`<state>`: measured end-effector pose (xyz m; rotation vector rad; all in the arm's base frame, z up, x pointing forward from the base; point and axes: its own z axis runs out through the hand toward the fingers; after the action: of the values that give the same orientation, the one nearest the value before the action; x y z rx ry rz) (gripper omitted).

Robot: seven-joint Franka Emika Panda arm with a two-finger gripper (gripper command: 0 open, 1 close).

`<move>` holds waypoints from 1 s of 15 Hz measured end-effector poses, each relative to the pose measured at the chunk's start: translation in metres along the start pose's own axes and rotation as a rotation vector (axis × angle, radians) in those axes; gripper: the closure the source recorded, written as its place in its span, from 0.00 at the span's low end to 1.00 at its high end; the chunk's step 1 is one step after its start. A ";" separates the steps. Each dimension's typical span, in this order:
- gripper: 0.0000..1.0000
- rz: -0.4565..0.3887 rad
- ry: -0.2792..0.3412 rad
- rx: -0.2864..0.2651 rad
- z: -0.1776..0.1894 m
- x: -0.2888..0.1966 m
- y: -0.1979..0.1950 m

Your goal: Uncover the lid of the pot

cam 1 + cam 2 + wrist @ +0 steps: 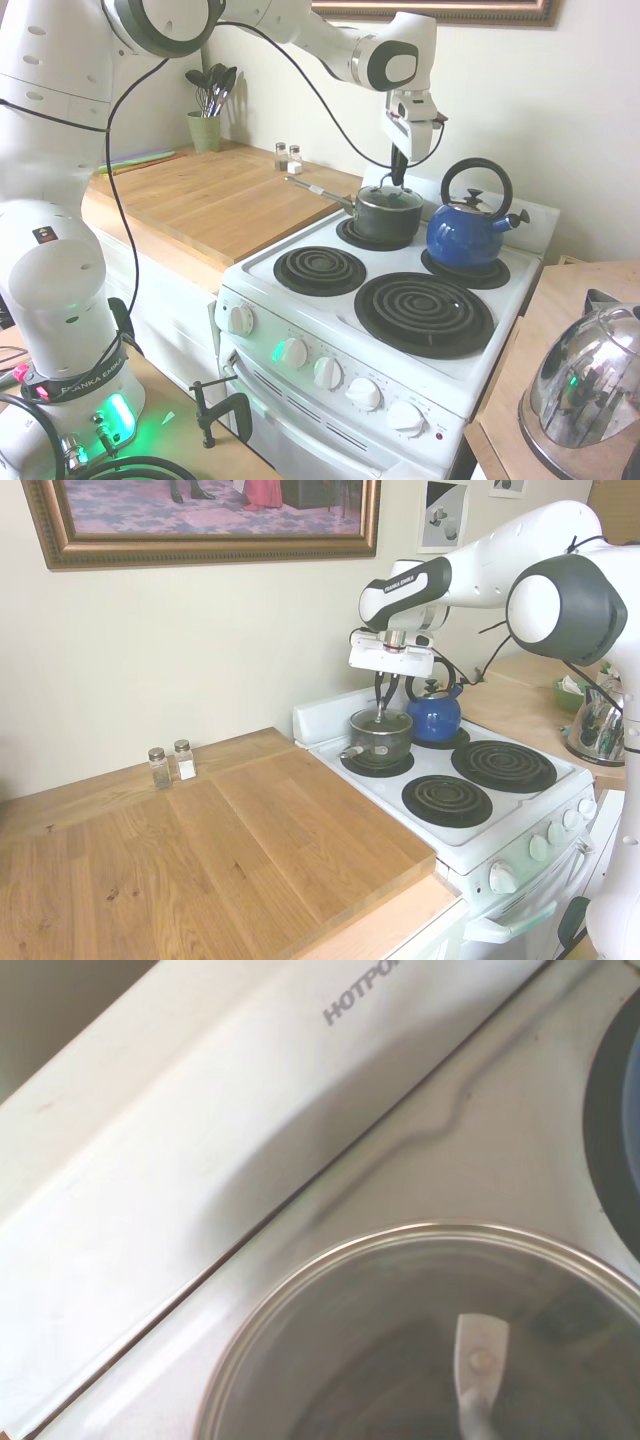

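The dark grey pot (387,216) stands on the back left burner of the white stove (330,310), its long silvery handle (318,191) pointing out over the wooden counter. The glass lid (391,197) rests on it. In the wrist view the lid's metal rim (330,1255) and one end of its loop handle (480,1370) show close up. My gripper (398,180) hangs straight down over the middle of the lid. Its fingertips (385,712) are together at the loop handle, shut on it. The lid still sits level on the pot (380,736).
A blue kettle (466,232) with a black loop handle stands on the burner right beside the pot. A shiny steel kettle (588,385) is on the counter at the right. Salt and pepper shakers (171,765) and a utensil cup (205,128) stand by the wall.
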<state>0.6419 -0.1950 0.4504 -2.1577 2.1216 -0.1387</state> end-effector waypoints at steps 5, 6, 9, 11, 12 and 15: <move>1.00 -0.015 0.002 0.010 -0.002 -0.007 -0.003; 1.00 -0.020 0.004 0.019 -0.006 -0.010 -0.004; 1.00 -0.036 0.008 0.062 -0.037 -0.021 -0.001; 1.00 -0.062 0.017 0.092 -0.065 -0.038 0.012; 1.00 -0.084 0.031 0.105 -0.077 -0.052 0.018; 1.00 -0.157 0.107 0.120 -0.101 -0.134 0.038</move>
<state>0.5876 -0.0632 0.5463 -2.2905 1.9383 -0.3926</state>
